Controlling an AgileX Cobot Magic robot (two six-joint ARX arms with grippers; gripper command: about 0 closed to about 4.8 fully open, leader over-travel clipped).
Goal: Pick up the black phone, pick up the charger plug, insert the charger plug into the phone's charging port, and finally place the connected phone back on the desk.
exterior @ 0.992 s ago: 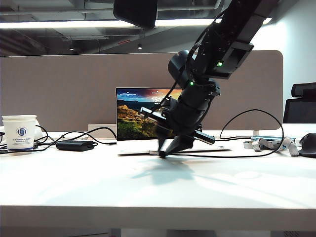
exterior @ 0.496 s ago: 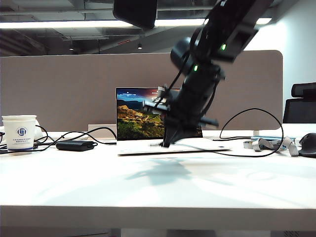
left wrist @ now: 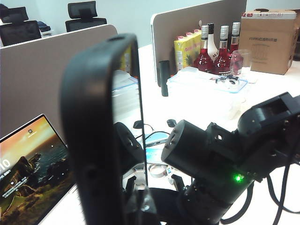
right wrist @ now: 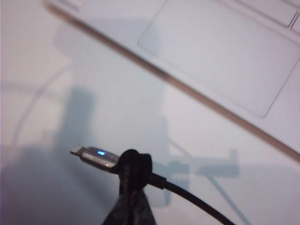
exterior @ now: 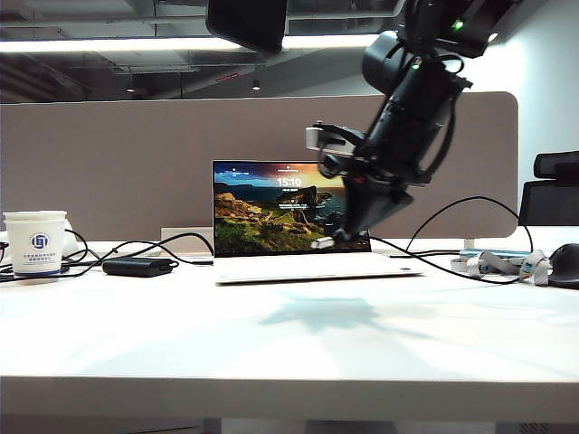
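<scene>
Currently white desk (exterior: pixel 289 334) bears laptop (exterior: pixel 289 221); right gripper (right wrist: pixel 132 165) hangs above it, pinching charger plug (right wrist: pixel 93 157); left gripper (left wrist: pixel 133 213) clamps upright black phone (left wrist: pixel 101 140).

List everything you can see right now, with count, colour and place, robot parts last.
laptop: one, white, open, lit screen, centre back of desk.
paper cup: one, white, far left.
power brick: one, black, left of laptop.
black phone: one, black, held upright in left wrist view.
charger plug: one, silver tip, blue light, black cable, raised over the desk beside the laptop.
bottles: three, red, neighbouring desk.
left gripper: shut on the phone.
right gripper: shut on the plug, in front of laptop screen.
</scene>
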